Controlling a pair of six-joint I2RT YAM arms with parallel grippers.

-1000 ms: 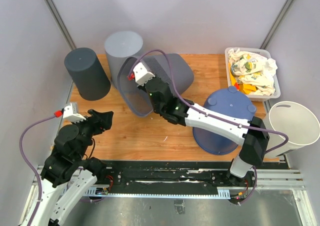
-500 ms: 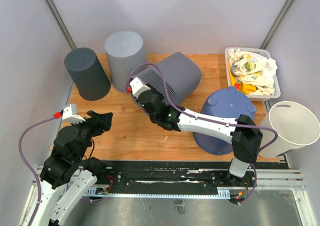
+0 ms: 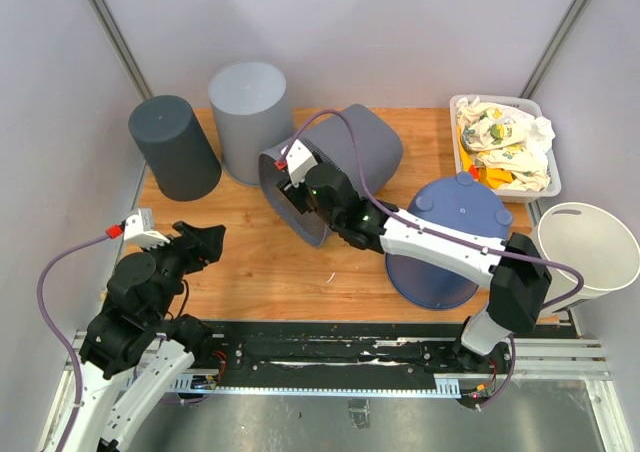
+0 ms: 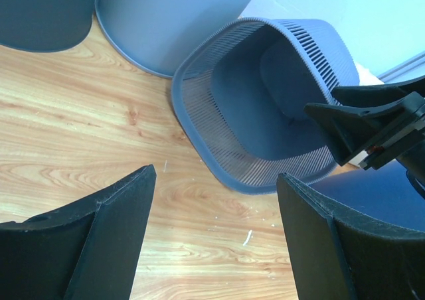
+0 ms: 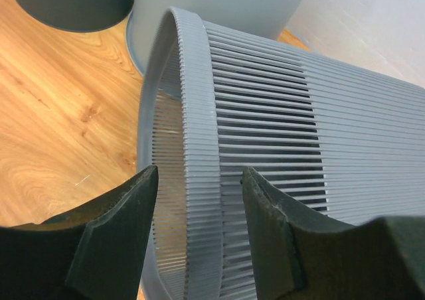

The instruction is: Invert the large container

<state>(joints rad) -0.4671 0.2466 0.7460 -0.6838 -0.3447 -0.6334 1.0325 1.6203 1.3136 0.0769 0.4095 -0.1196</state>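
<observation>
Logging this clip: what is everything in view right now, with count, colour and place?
slatted basket: 1, grey, on its side, table centre-back, mouth facing front-left
smooth bin: 1, light grey, upside down, back, left of basket
dark bin: 1, dark grey, upside down, back-left
tub: 1, blue, upside down, front-right
white bin: 1, white, upright, beyond table's right edge
tray: 1, white, back-right, holding crumpled printed fabric
table: 1, wood
left gripper: black fingers open, front-left, holding nothing
right gripper: black fingers open, straddling basket rim
</observation>
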